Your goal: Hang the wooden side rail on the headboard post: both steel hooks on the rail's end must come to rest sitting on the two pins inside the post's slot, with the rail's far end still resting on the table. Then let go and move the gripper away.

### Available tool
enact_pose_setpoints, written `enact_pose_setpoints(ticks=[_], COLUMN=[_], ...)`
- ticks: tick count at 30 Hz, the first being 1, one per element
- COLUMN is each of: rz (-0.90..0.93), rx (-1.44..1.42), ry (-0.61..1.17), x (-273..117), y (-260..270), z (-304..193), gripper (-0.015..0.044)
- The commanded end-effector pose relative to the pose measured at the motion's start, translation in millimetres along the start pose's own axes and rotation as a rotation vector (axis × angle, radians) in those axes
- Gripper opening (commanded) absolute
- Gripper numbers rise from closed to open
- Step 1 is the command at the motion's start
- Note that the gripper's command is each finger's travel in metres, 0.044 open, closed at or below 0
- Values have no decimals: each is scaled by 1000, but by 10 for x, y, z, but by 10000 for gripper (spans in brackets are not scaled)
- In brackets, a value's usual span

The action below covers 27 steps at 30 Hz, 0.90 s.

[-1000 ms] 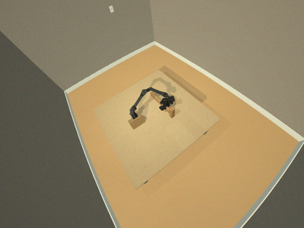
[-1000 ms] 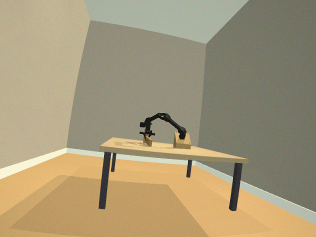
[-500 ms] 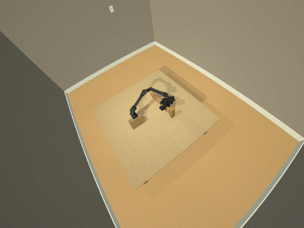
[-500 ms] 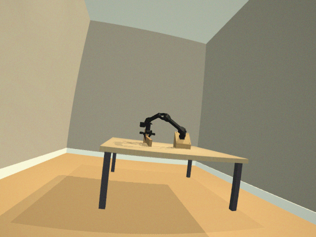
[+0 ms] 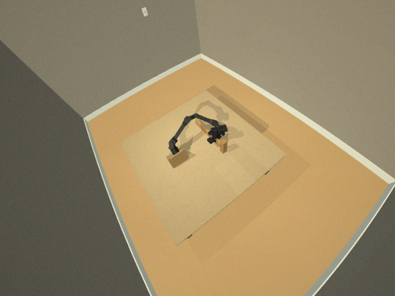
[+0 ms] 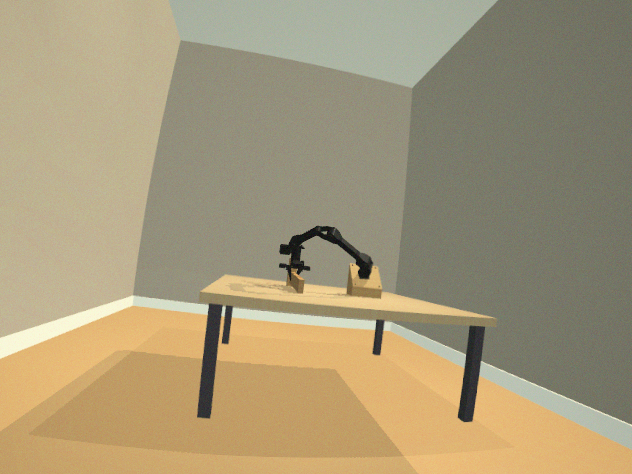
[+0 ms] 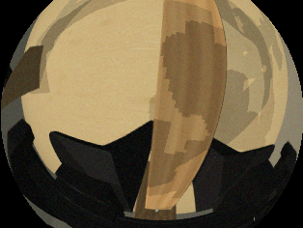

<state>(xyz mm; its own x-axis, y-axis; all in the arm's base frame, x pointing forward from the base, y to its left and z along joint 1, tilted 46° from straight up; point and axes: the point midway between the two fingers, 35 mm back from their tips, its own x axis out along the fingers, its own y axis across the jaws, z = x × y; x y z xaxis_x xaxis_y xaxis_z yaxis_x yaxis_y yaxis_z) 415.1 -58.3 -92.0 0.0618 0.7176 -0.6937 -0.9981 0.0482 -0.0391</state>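
Note:
The wooden side rail [image 5: 203, 128] [image 6: 298, 282] [image 7: 193, 72] runs slantwise across the table. One end is at the headboard post [image 5: 224, 147] [image 6: 288, 280], and the far end is low at the table top. My gripper [image 5: 217, 137] [image 6: 292, 276] [image 7: 170, 127] is shut on the rail near its post end, with one finger on each side. In the wrist view, a darker piece of wood [image 7: 166, 213] shows beyond the rail's end, likely the post. The steel hooks, the pins and the slot are hidden, so I cannot tell whether the hooks sit on the pins.
The arm's wooden base block [image 5: 177, 158] [image 6: 365, 288] stands on the table [image 5: 204, 197] [image 6: 408, 306], to one side of the rail. The arm arches above the table top from this block to the rail. Shadows of the arm fall around the rail.

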Motion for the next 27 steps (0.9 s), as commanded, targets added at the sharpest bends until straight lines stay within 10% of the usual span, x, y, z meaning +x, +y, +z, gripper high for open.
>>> enact_pose_setpoints(ticks=[1, 27], rz=[-11, -11], rx=[-2, -2], ry=[5, 5], x=[-51, -53], y=[-15, -19], z=[-33, -55], gripper=[0, 0])
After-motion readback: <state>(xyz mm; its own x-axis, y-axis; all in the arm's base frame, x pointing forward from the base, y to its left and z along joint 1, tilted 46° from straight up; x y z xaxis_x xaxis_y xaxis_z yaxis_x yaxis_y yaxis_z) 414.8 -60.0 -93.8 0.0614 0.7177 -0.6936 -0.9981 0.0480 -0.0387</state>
